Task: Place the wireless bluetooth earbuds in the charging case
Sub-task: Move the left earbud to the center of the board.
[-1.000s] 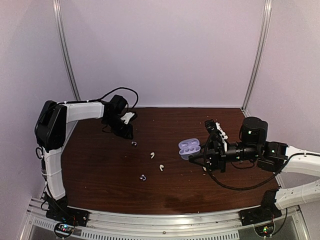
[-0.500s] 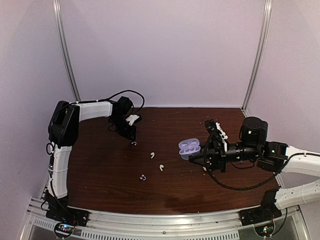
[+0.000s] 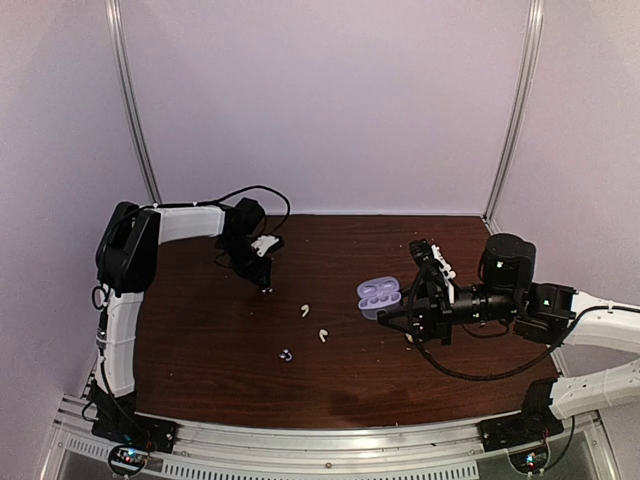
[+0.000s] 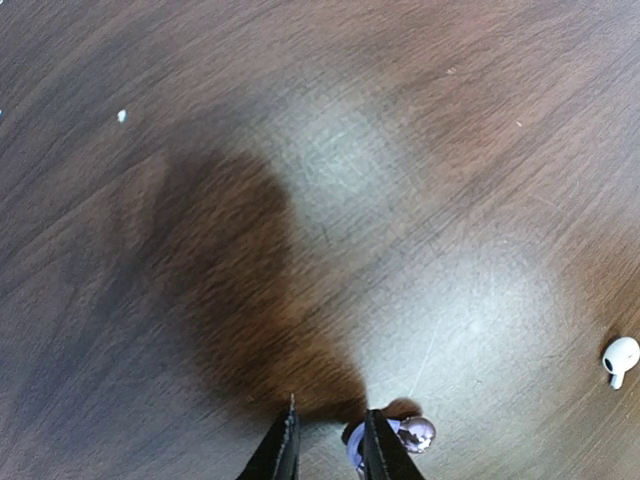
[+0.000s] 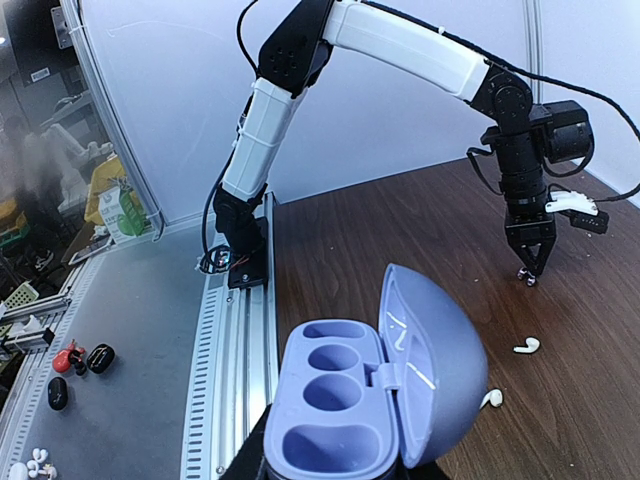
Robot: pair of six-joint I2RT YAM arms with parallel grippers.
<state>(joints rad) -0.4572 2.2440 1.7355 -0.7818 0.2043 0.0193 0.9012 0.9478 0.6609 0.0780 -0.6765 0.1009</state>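
Observation:
My left gripper points straight down at the back left of the brown table. Its jaws stand narrowly apart with nothing between them. A rounded bluish-purple earbud lies on the table against the right finger, partly hidden behind it. A white earbud lies off to the right. Mid-table lie two white earbuds and a second purple earbud. My right gripper is shut on the lilac charging case, held above the table with its lid open and its wells empty.
A slotted aluminium rail runs along the table's near edge, carrying both arm bases. White walls close in the back and sides. A black cable loops over the left wrist. Small loose items lie on the grey floor beyond the rail.
The left arm has come down at the purple earbud, its jaws a little narrower. The right arm and the case have not moved.

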